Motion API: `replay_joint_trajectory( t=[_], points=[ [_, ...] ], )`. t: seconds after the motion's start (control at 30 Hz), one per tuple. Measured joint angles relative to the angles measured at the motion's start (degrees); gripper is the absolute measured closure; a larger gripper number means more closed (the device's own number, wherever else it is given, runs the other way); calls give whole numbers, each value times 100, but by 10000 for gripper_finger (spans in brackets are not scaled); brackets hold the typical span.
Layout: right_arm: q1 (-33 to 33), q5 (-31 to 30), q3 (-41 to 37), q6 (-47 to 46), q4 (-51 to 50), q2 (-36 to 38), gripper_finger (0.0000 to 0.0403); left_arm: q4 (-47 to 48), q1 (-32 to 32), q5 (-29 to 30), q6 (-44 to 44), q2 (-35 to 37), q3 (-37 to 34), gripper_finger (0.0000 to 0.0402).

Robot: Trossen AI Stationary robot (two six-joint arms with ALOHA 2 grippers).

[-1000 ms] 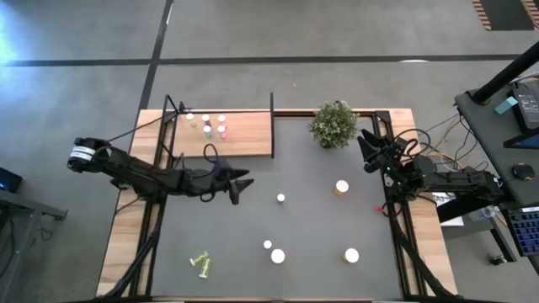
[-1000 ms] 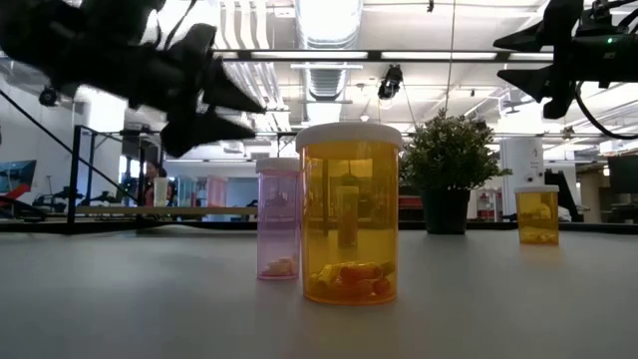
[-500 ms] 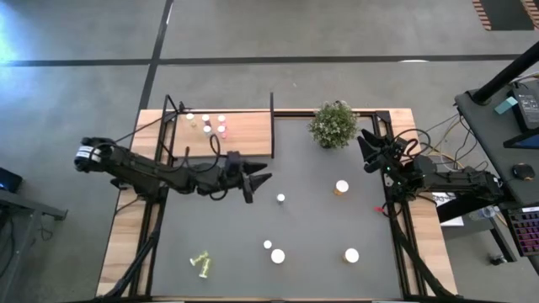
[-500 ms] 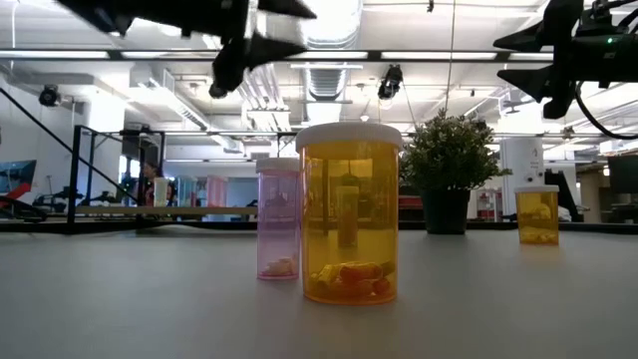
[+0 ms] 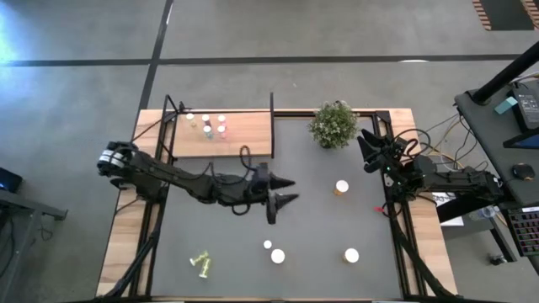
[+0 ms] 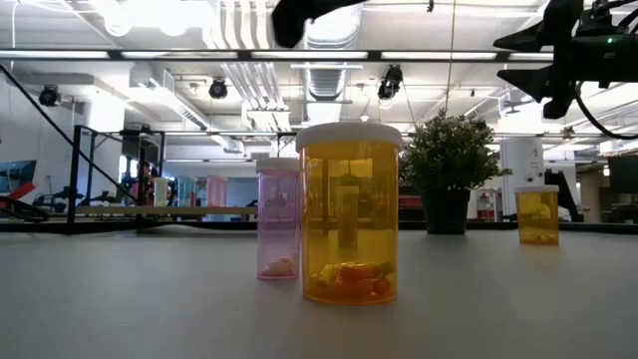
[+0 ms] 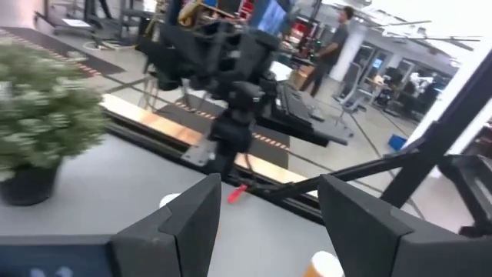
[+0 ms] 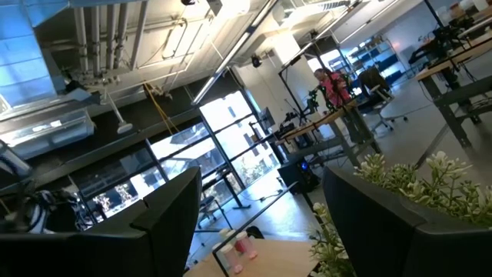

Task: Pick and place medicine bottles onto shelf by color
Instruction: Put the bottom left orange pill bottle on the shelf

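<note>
Bottles on the worktop (image 5: 337, 227): you have five standing upright, seen as white caps from above. One orange bottle (image 5: 342, 187) sits near the right arm, a small one (image 5: 268, 245) and a larger one (image 5: 278, 256) stand close together toward the near edge, and another (image 5: 351, 254) stands to their right. The fifth cannot be seen under the left end effector in the high view.
Fallen bottles: two yellow-green bottles lie on their sides near the left front corner.
Bottles on the shelf (image 5: 244, 135): you can count about six tiny ones (image 5: 207, 124) grouped at its left end (the colours are hard to tell apart).
Low view: a large orange bottle (image 6: 349, 212) stands in front, a pink bottle (image 6: 278, 219) just beside it.
Plant (image 5: 333, 124): one, at the far edge, right of the shelf.
Left end effector (image 5: 285, 190): hangs over the middle of the worktop, fingers partly apart, holding nothing.
Right end effector (image 5: 368, 150): waits at the right edge near the plant, fingers spread, empty.
</note>
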State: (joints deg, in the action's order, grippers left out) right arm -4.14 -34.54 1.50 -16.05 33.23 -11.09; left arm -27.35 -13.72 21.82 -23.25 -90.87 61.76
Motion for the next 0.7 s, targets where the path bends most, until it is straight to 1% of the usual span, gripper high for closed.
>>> replay_joint_trajectory(
  t=[0.1, 0.2, 0.47, 0.57, 0.7],
  points=[
    [0, 0, 0, 0, 0, 0, 142, 205, -80, -6, 5, -317, 413, 200],
    [-1, 1, 0, -1, 2, 0, 142, 650, -167, -4, 3, -539, 812, 200],
    [-1, 0, 0, 0, 2, 0, 142, 2655, -505, -64, -27, -716, 1825, 200],
    [-2, 0, 0, -1, 1, 0, 142, 3343, -629, -313, -23, -719, 2058, 200],
    [-2, 0, 0, 0, 2, 0, 142, 3693, -750, -768, 16, -719, 2192, 200]
  ],
)
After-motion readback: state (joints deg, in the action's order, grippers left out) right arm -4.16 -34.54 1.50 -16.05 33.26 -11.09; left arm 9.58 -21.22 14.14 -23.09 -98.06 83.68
